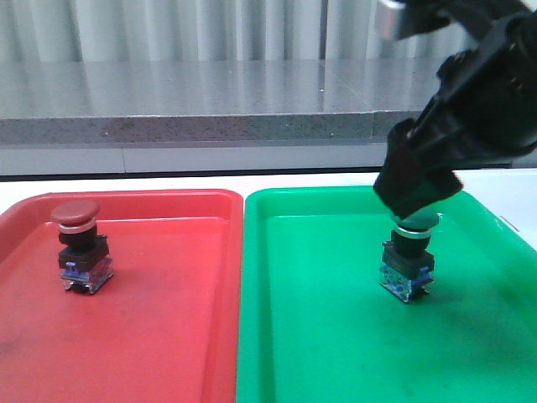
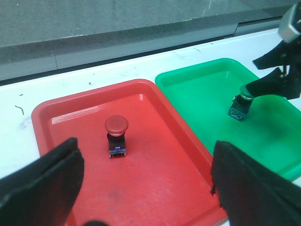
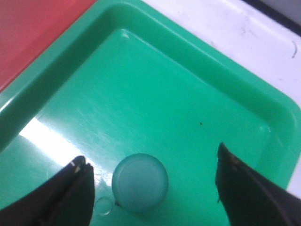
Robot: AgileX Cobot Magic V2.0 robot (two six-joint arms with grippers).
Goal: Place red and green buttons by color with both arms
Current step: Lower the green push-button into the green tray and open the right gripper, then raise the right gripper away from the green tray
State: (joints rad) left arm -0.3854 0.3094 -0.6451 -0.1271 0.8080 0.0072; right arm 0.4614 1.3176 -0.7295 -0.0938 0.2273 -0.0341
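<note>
The red button (image 1: 80,248) stands upright in the red tray (image 1: 168,336), toward its far left. It also shows in the left wrist view (image 2: 116,134). My left gripper (image 2: 146,188) is open and empty, above the near part of the red tray (image 2: 155,197) and well back from the red button. The green button (image 1: 409,260) stands upright in the green tray (image 1: 319,336). My right gripper (image 1: 417,201) is open right above its cap. In the right wrist view the gripper (image 3: 153,160) has a finger on each side of the green button's cap (image 3: 140,183), not touching it.
The two trays sit side by side on a white table (image 2: 94,75). A grey stone ledge (image 1: 185,126) runs along the back. The right arm (image 2: 282,70) reaches over the green tray (image 2: 207,94). A corner of the red tray (image 3: 37,28) shows in the right wrist view.
</note>
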